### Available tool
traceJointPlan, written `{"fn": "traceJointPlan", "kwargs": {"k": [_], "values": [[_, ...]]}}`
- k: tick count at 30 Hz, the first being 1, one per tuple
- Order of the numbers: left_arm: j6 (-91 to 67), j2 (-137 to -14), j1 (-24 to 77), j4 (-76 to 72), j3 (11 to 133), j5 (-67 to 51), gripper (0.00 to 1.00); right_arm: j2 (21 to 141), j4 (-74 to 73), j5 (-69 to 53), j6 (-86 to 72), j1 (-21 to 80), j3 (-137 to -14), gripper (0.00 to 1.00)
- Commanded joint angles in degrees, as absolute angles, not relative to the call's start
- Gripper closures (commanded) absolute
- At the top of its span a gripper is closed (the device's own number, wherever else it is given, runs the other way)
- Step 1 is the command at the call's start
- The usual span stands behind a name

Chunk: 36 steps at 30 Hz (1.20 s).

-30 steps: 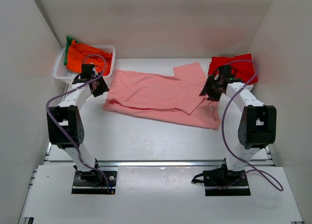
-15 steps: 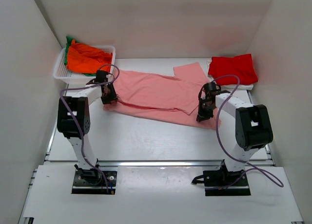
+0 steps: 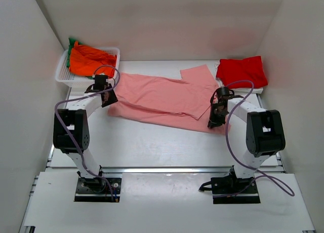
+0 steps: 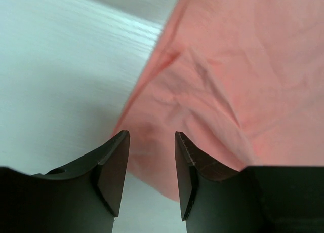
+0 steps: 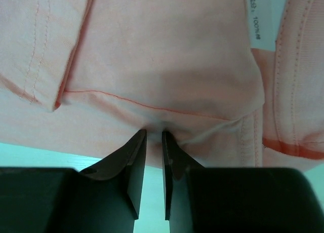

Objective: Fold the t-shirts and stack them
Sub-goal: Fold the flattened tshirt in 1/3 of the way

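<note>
At the near right corner of the pink shirt, we are pinching a pucker of hem with the right gripper, its jaws drawn down to a narrow slit on the cloth. At the shirt's left edge we are holding the left gripper low, its jaws standing moderately apart over the fabric border and gripping nothing yet. The pink shirt is lying spread across the table, partly doubled over, with one sleeve sticking out at its far side, so we are judging its fold as begun but unfinished. Beyond its far right corner the red shirt is resting folded, apparently done. Beyond its far left corner the basket is holding the orange shirt and the green shirt, both crumpled and waiting for us.
</note>
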<state>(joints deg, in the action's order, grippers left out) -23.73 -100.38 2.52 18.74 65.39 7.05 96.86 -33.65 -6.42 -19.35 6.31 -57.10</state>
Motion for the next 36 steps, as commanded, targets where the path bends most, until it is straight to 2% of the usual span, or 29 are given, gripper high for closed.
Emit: {"fn": "traceJointPlan", "kwargs": {"k": [1, 5, 7, 9, 12, 18, 21, 26, 36], "values": [[-19.1, -100.3, 6.7, 18.5, 63.7, 4.2, 0.48, 99.1, -35.2, -0.2, -16.3, 6.1, -56.2, 0.83], [-14.9, -110.9, 9.7, 32.1, 75.1, 4.3, 0.52, 98.8, -37.5, -0.6, -15.3, 6.6, -56.2, 0.81], [-12.2, -115.4, 12.6, 41.3, 77.8, 6.9, 0.55, 97.6, -39.1, -1.1, -14.3, 7.3, -56.3, 0.79], [-11.3, -114.9, 14.1, 44.2, 76.6, 7.3, 0.56, 96.2, -41.4, -2.5, -14.2, 7.7, -55.4, 0.79], [-10.6, -109.9, 16.1, 47.5, 71.6, 6.9, 0.64, 92.9, -45.2, -3.3, -14.2, 8.8, -54.8, 0.77], [-9.4, -95.6, 18.3, 56.8, 60.8, 6.8, 0.71, 81.9, -53.1, -2.8, -14.4, 9.4, -49.0, 0.76], [-9.6, -86.2, 18.6, 60.6, 58.4, 5.9, 0.68, 76.7, -57.2, -1.8, -14.4, 8.9, -50.1, 0.75], [-10.2, -72.2, 12.1, 60.0, 60.8, 5.7, 0.61, 70.8, -57.6, -6.7, -12.7, 7.2, -57.9, 0.76], [-14.5, -75.7, 12.8, 50.6, 59.0, -3.0, 0.63, 84.4, -48.0, -10.4, -12.9, 13.4, -61.0, 0.78]]}}
